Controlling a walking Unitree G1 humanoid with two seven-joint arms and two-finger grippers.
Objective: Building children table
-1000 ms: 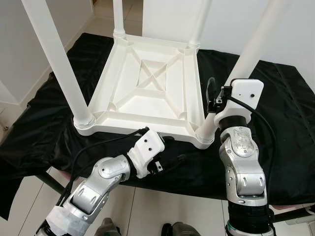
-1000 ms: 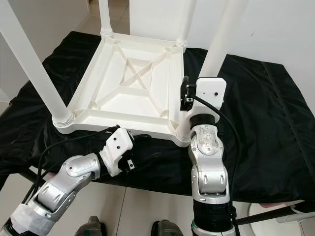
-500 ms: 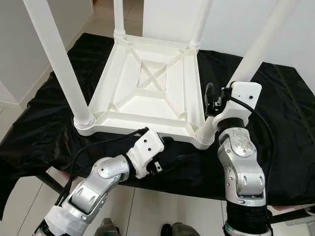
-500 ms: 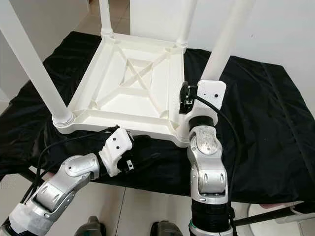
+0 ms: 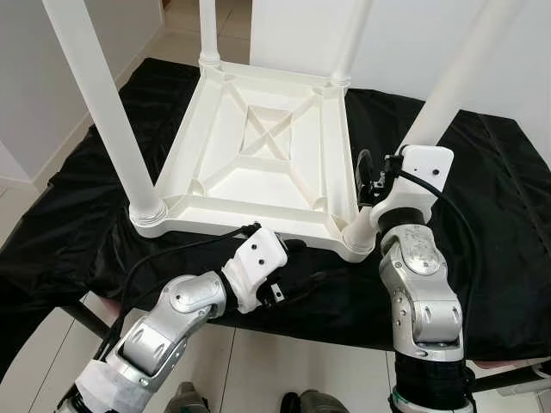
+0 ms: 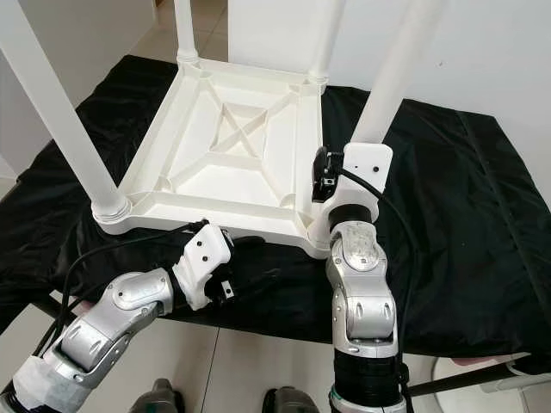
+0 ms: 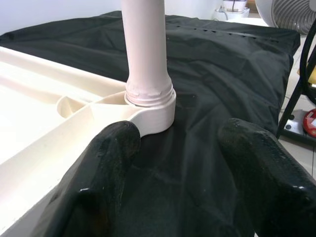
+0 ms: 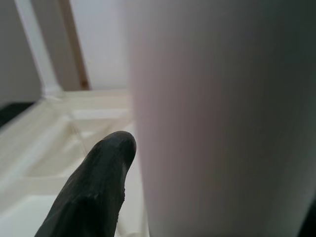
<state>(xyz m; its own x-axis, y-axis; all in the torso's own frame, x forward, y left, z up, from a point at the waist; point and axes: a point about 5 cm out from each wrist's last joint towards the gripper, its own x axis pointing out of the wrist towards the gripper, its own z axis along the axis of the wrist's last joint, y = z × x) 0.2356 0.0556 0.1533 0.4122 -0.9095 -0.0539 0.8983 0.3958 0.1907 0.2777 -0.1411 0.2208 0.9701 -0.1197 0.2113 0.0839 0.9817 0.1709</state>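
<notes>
One white table (image 5: 258, 159) lies upside down on a black cloth (image 5: 482, 224), its four legs pointing up. The right gripper (image 5: 372, 179) is clamped around the near right leg (image 5: 448, 86), low by its socket. The left gripper (image 7: 185, 168) hovers over the cloth, fingers (image 7: 103, 168) wide apart, holding nothing, just beside the table's near edge.
</notes>
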